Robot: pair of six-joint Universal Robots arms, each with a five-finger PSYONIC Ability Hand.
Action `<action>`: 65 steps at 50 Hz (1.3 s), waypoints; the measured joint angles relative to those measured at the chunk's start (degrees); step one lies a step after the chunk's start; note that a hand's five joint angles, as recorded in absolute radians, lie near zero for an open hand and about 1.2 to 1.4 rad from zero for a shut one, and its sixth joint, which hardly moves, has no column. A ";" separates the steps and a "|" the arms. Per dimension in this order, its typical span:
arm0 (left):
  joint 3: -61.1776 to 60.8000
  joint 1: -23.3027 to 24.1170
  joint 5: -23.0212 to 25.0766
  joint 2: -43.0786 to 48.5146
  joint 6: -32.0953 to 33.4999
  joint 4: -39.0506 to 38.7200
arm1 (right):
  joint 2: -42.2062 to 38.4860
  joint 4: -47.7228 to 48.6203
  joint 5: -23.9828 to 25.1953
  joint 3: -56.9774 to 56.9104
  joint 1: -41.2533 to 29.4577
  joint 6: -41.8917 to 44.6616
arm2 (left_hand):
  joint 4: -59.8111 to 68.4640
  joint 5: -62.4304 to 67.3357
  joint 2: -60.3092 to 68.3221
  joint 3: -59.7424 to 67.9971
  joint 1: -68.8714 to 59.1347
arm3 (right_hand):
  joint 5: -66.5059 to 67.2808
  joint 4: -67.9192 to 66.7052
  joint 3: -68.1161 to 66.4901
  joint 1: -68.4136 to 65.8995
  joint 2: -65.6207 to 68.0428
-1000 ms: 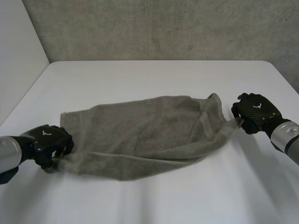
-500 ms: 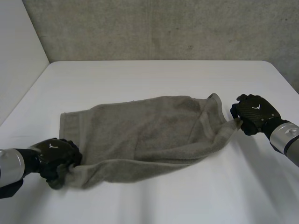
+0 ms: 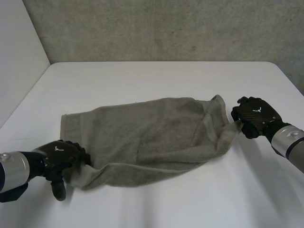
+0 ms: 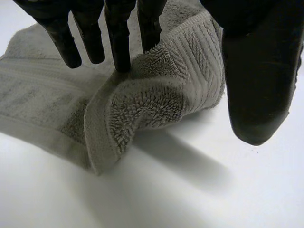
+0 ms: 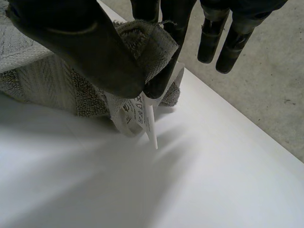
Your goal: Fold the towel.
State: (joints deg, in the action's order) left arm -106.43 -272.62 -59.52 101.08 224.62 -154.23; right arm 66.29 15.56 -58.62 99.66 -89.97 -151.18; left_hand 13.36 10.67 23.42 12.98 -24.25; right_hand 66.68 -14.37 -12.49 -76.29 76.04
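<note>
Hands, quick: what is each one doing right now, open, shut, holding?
Left hand: shut on the towel, pinching its near left corner.
Right hand: shut on the towel, pinching a right-end corner by the label.

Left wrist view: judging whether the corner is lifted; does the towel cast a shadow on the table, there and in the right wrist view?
Left wrist view: the towel, raised at its corner, throws a soft shadow on the table. Right wrist view: streaked shadows fan out from its label.
</note>
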 measured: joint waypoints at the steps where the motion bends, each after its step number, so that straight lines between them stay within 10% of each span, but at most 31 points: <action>1: 0.09 0.37 0.01 -0.13 -0.12 -0.06 | -0.01 0.00 0.00 0.02 -0.04 0.00 | 0.00 -0.16 -0.22 0.00 0.13 | 0.00 0.00 0.00 0.00 0.00; 25: 2.12 3.50 -0.19 -0.05 -6.44 -5.57 | -0.02 -0.04 0.09 0.18 -0.24 0.01 | 0.00 -4.15 -4.28 0.00 5.26 | 0.00 0.00 0.00 0.00 0.00; 31: 2.47 3.71 -1.20 0.01 -7.68 -8.07 | -0.08 -0.08 0.09 0.23 -0.72 0.00 | 0.00 23.43 21.37 0.00 -20.38 | 0.00 0.00 0.00 0.00 0.00; 37: 2.45 3.79 -1.92 0.05 -8.11 -8.81 | -0.11 -0.08 0.09 0.34 -1.25 0.01 | 0.00 -5.97 -6.65 0.00 8.24 | 0.00 0.00 0.00 0.00 0.00; 65: 4.45 5.33 -2.84 -1.35 -11.97 -11.82 | -0.17 -0.45 -0.24 0.55 -1.43 2.33 | 0.00 -7.02 -8.13 0.00 8.74 | 0.00 0.00 0.00 0.00 0.00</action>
State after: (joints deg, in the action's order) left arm -101.98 -267.29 -62.36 99.73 212.65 -166.05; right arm 66.12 15.11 -58.86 100.21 -91.40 -148.85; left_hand 13.36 3.65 15.29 12.98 -15.50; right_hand 66.68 -14.37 -12.49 -76.29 76.04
